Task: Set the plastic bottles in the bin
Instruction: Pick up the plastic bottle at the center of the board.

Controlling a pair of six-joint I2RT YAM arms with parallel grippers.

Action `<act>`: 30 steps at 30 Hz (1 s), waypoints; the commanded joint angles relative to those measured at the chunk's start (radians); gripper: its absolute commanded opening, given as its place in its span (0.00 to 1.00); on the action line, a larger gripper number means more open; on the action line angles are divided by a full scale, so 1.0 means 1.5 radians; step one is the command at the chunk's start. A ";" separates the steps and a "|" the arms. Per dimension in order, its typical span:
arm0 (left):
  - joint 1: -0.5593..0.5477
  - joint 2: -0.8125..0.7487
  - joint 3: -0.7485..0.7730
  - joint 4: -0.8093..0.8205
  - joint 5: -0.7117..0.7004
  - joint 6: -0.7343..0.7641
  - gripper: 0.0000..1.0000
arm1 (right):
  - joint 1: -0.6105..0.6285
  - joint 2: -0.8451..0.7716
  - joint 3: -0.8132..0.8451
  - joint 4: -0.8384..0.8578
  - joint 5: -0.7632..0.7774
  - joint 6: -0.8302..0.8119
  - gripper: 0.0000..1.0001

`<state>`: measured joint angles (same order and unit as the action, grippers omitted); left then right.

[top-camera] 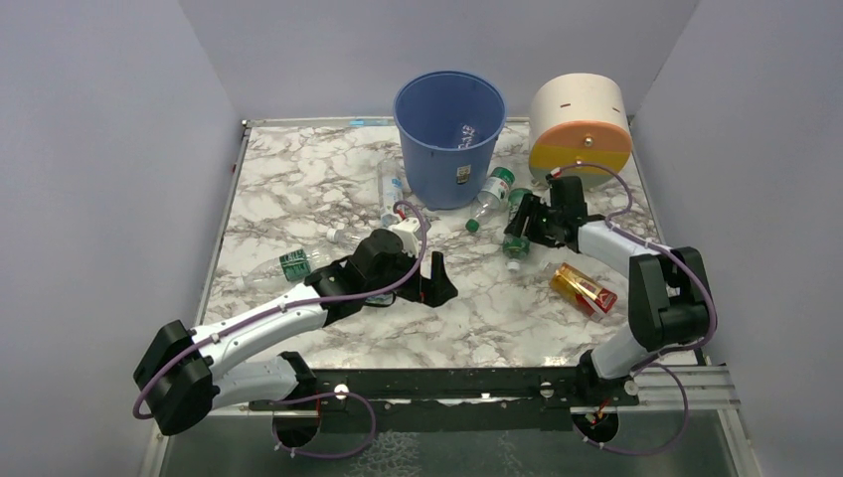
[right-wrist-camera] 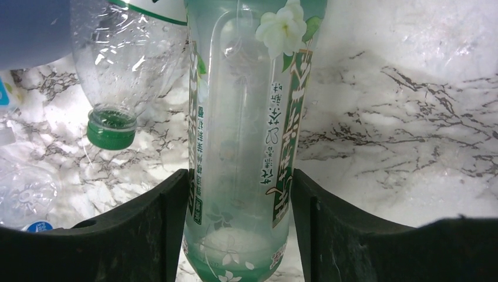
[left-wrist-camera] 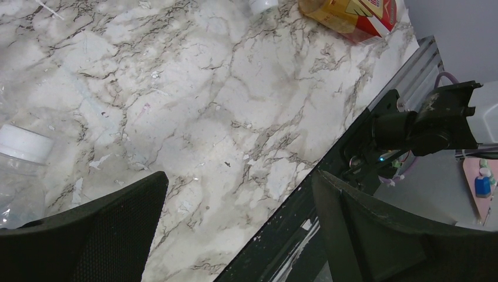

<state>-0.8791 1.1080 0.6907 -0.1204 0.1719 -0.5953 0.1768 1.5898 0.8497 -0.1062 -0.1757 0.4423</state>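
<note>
Top view: the bin (top-camera: 449, 134) stands at upper centre, with the right gripper (top-camera: 519, 234) just to its lower right. Left wrist view: the left gripper (left-wrist-camera: 238, 179) gapes wide over the marble table (left-wrist-camera: 205, 88), holding nothing. Right wrist view: the right gripper's fingers (right-wrist-camera: 170, 205) press both sides of a green-labelled bottle (right-wrist-camera: 246, 117).

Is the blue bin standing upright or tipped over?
Upright: the bin stands on its narrow base on the table, with its open mouth facing up.
</note>
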 commanded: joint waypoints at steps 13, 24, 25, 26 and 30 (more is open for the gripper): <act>-0.002 0.003 0.017 0.021 -0.020 -0.015 0.99 | 0.002 -0.220 -0.071 -0.065 -0.027 -0.008 0.52; -0.004 0.016 0.001 0.073 -0.007 -0.034 0.99 | 0.003 -0.385 -0.133 -0.130 -0.097 0.009 0.52; -0.003 0.018 0.002 0.074 -0.006 -0.034 0.99 | 0.003 -0.397 -0.139 -0.136 -0.106 0.012 0.52; -0.003 0.020 0.003 0.076 -0.006 -0.034 0.99 | 0.003 -0.410 -0.146 -0.141 -0.116 0.015 0.52; -0.003 0.024 0.002 0.084 -0.006 -0.035 0.99 | 0.004 -0.452 -0.176 -0.150 -0.158 0.028 0.52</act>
<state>-0.8795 1.1362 0.6933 -0.0441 0.1642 -0.6380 0.1768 0.9604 0.6270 -0.2928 -0.3183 0.4561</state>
